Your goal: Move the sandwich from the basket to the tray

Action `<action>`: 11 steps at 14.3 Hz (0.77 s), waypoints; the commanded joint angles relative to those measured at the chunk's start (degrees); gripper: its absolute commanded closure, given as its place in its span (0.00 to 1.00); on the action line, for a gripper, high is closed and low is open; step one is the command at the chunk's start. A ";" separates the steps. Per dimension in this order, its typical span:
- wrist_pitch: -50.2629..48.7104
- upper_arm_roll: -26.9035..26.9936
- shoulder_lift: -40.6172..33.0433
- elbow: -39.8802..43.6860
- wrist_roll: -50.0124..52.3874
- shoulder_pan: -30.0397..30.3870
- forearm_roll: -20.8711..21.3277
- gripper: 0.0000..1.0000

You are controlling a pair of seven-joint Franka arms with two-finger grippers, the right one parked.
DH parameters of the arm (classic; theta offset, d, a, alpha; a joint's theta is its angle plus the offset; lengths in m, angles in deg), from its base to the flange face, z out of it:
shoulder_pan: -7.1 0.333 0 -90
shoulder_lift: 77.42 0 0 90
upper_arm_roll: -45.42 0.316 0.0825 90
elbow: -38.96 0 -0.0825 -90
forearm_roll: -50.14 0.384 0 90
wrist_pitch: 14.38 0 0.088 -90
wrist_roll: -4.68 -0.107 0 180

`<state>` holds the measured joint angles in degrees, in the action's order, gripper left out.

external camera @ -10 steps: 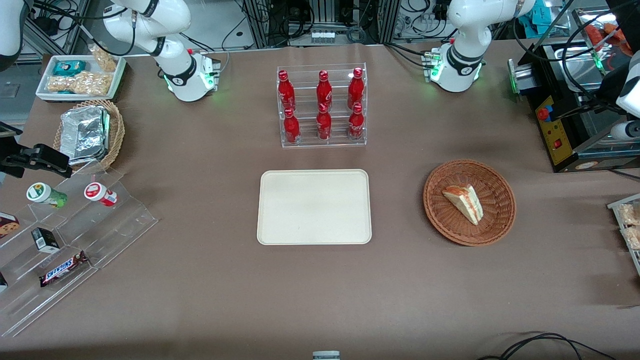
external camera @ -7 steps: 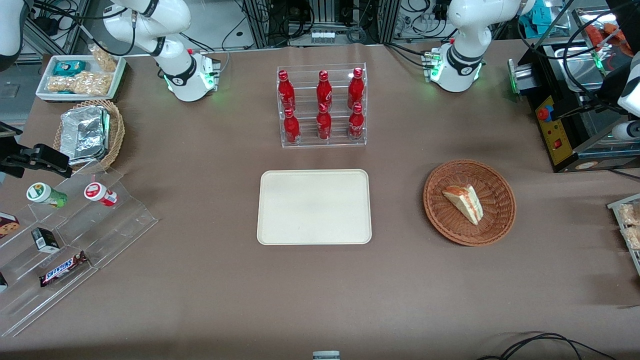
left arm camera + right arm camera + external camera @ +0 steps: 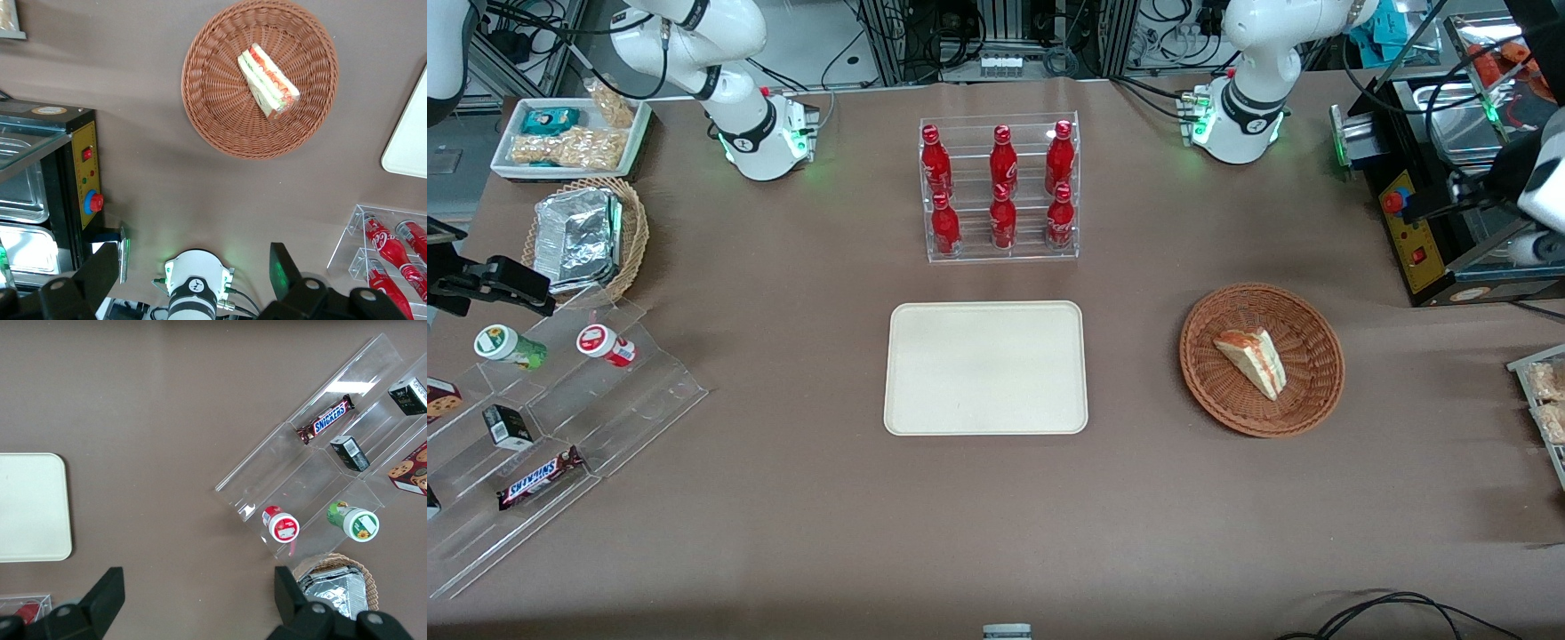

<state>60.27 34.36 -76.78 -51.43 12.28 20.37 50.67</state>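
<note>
Brown cloth covers the table (image 3: 800, 533), where the left arm's gripper (image 3: 193, 277) hangs high above the working arm's end, fingers (image 3: 100, 280) spread wide and holding nothing. Below it the sandwich (image 3: 1252, 360) lies on its side in the reddish wicker basket (image 3: 1232, 404), well apart from the bare cream tray (image 3: 985, 368). Red bottles (image 3: 1002, 191) fill a clear rack farther from the front camera than the tray. Since half a second ago, only the arm has shifted slightly; sandwich, basket and tray are unmoved.
</note>
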 commanded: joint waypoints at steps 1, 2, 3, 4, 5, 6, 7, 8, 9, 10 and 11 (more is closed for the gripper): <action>-0.82 -0.64 4.01 1.27 1.97 0.88 -1.14 0.00; 0.31 -0.64 5.33 0.84 4.16 0.71 -2.01 0.00; 2.67 -0.64 7.34 0.57 7.66 0.62 -3.15 0.00; 6.61 -0.72 8.32 -0.82 11.35 0.27 -3.60 0.00; 12.13 -0.90 8.94 -3.62 13.04 0.26 -3.69 0.00; 18.02 -1.07 8.94 -7.74 14.45 -0.08 -3.69 0.00; 23.65 -1.08 8.60 -11.70 16.20 -0.87 -3.69 0.00; 29.27 -1.08 8.42 -15.74 17.35 -1.14 -3.69 0.00; 35.07 -1.08 7.81 -20.30 18.32 -2.62 -3.43 0.00; 40.61 -1.08 7.28 -24.61 19.37 -3.85 -3.43 0.00; 46.32 -1.08 7.19 -28.31 21.30 -4.04 -3.52 0.00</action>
<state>97.75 33.13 -66.28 -70.91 30.18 17.73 47.81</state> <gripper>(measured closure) 0.000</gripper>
